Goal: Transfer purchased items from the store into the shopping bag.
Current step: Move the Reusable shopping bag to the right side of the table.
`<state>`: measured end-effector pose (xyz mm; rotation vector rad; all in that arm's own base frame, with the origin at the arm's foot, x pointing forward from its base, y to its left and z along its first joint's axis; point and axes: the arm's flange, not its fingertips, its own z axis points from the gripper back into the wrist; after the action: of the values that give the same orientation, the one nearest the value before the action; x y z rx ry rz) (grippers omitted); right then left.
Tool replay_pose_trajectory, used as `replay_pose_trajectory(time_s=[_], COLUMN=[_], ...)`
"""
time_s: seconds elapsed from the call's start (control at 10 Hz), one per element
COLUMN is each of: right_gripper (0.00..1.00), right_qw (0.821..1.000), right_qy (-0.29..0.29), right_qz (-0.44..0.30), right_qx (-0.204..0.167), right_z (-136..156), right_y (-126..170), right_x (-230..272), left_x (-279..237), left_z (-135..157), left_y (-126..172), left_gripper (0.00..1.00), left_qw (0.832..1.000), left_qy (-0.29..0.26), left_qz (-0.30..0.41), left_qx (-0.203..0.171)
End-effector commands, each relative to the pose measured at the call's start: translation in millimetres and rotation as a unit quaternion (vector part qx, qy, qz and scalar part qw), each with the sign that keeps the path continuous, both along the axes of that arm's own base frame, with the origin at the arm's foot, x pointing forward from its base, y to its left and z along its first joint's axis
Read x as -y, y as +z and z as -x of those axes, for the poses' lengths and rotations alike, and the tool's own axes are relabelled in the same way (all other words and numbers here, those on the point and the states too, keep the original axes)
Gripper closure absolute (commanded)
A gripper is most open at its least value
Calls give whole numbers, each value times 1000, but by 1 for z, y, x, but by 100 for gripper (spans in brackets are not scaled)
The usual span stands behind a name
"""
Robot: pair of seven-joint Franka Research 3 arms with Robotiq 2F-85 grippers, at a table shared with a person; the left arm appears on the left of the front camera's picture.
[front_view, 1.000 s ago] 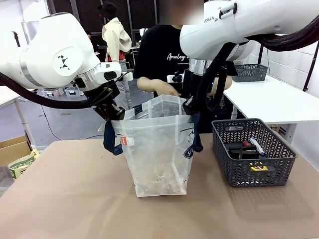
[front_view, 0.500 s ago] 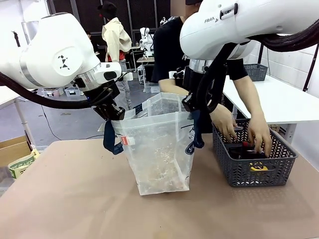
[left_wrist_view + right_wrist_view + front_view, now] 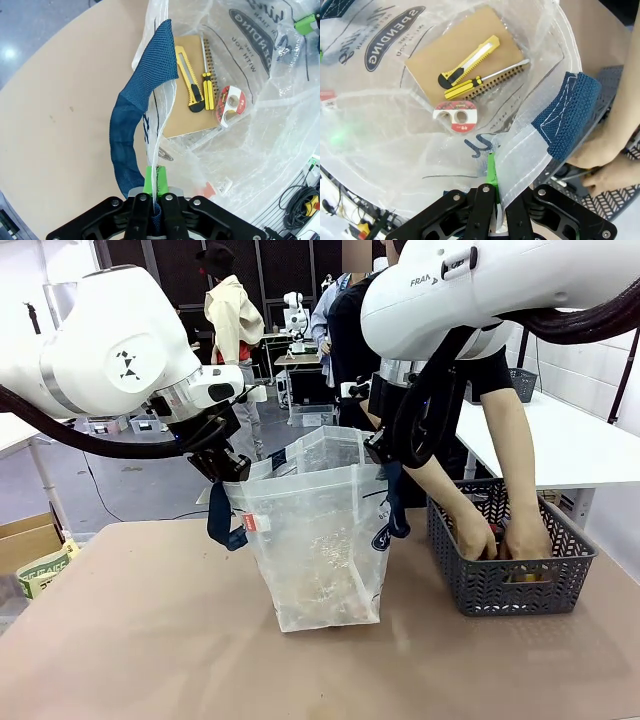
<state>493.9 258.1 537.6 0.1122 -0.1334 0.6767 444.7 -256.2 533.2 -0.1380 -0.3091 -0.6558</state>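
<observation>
**Two robot arms hold shopping bag open as person reaches into basket**

On a brown table [image 3: 150,640], two white robot arms come in from either side and hold up a translucent whitish plastic shopping bag [image 3: 315,540] with navy strap handles and a navy oval logo. The bag stands upright near the middle of the table, its mouth spread open. The left tool [image 3: 228,468] is closed, its green pads [image 3: 148,176] pinching the bag's rim where one navy handle [image 3: 127,135] hangs down. The right tool [image 3: 380,452] is likewise clamped on the opposite rim, beside the other handle [image 3: 567,112]. Just to the robot's right of the bag sits a dark grey mesh-pattern plastic basket [image 3: 510,590]. A person in a black T-shirt leans over it from the far side, both hands [image 3: 475,538] down inside; what they grasp cannot be made out. At the bottom of the bag lies a brown spiral-bound notebook [image 3: 450,50]. On it rest a yellow-and-black utility knife [image 3: 470,58] and a yellow-and-black screwdriver [image 3: 465,89], with a red roll of tape [image 3: 456,114] just beside the notebook's edge.
</observation>
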Motion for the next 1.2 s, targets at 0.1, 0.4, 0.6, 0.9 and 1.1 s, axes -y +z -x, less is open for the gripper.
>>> replay_pose_trajectory(time_s=[0.1,0.4,0.6,0.9,1.1], right_gripper=[100,100,100,100,100], right_qw=[1000,1000,1000,1000,1000], right_qy=[-16,-2,-2,-2,-2], right_qz=[9,0,0,0,0], right_qx=[15,0,0,0,0], right_z=[2,0,0,0,0], right_y=[-1,0,0,0,0], right_x=[-1,0,0,0,0], left_x=[-1,-1,-1,-1,-1], left_z=[0,0,0,0,0], left_y=[1,1,1,1,1], left_gripper=[100,100,100,100,100], left_qw=[1000,1000,1000,1000,1000], left_qy=[5,5,5,5,5], left_qz=[1,1,1,1,1], left_qx=[0,0,0,0,0])
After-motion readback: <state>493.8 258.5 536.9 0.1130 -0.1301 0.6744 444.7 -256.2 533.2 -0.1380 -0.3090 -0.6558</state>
